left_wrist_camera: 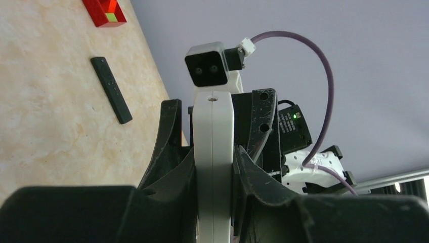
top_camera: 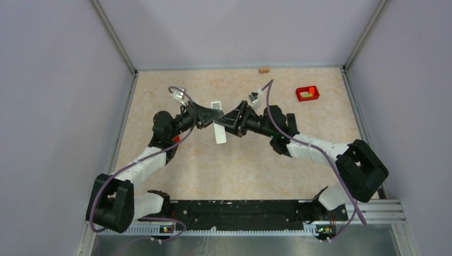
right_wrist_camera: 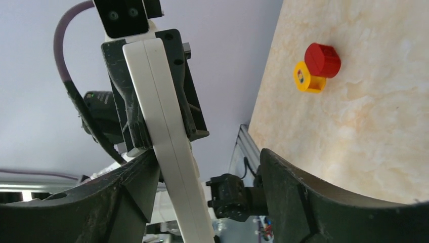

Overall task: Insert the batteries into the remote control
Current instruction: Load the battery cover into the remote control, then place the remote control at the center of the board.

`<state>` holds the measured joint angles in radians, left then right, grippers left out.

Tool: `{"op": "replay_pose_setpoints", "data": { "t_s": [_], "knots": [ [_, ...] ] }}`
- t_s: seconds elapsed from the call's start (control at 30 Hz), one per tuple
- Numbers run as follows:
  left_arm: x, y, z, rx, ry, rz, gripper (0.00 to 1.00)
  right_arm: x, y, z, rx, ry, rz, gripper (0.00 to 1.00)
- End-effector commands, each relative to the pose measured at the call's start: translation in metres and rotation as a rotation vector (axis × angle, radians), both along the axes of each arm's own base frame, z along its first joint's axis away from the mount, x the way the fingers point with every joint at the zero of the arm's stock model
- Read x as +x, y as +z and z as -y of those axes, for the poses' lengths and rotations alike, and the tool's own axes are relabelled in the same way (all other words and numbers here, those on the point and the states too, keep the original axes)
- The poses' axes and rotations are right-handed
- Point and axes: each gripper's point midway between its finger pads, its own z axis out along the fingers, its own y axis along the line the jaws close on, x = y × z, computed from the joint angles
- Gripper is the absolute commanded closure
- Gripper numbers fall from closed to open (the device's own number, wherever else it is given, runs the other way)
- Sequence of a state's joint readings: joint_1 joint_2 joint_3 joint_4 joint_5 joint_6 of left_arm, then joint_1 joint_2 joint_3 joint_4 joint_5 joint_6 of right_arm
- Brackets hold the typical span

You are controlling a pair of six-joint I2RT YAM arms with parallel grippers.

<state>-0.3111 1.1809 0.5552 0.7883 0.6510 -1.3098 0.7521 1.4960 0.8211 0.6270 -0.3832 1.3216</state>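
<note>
Left end effector (left_wrist_camera: 217, 109) is clamped on the white remote control (top_camera: 220, 134), both fingers pressing its flat faces, over the middle of the counter (top_camera: 256, 170). Right end effector (right_wrist_camera: 207, 167) is spread wide around the remote's other end. The remote sits close by one finger (right_wrist_camera: 126, 192), clear of the other.

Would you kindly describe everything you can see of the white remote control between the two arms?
The white remote control is a long, slim bar of smooth plastic with a seam along its narrow edge. It hangs over the middle of the table, clamped across its flat faces by the left claw. The right claw is open around it, one finger against it or nearly so, the other well clear. Its buttons can be made out as small bumps along one face.
</note>
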Motion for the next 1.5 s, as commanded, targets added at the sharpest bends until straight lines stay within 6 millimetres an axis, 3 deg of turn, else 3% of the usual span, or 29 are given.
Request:
{"op": "replay_pose_setpoints", "data": {
  "t_s": [0.0, 0.1, 0.27, 0.53, 0.8, 0.97, 1.23, 1.47],
  "knots": [
    [-0.015, 0.018, 0.012, 0.009, -0.133, 0.095, 1.00, -0.005, 0.030, 0.015, 0.012, 0.016, 0.282, 0.24],
    [-0.012, 0.015, 0.014, 0.005, -0.149, 0.084, 1.00, -0.025, 0.037, 0.018, 0.029, 0.099, 0.390, 0.23],
    [-0.012, 0.015, 0.015, -0.003, -0.168, 0.075, 1.00, -0.047, 0.029, 0.021, 0.006, 0.196, 0.468, 0.23],
    [-0.016, 0.020, 0.015, -0.006, -0.185, 0.083, 1.00, -0.050, 0.013, 0.020, -0.086, 0.259, 0.525, 0.37],
    [-0.018, 0.020, 0.015, -0.008, -0.189, 0.078, 1.00, -0.036, 0.014, 0.012, -0.122, 0.243, 0.531, 0.63],
    [-0.020, 0.019, 0.014, -0.010, -0.182, 0.077, 1.00, -0.010, 0.006, 0.015, -0.148, 0.094, 0.428, 0.79],
    [-0.023, 0.013, 0.012, -0.010, -0.175, 0.066, 1.00, 0.021, -0.001, 0.027, -0.091, -0.101, 0.206, 0.85],
    [-0.025, 0.010, 0.012, -0.010, -0.175, 0.063, 1.00, 0.026, 0.003, 0.033, 0.004, -0.151, 0.078, 0.84]
  ]
}}
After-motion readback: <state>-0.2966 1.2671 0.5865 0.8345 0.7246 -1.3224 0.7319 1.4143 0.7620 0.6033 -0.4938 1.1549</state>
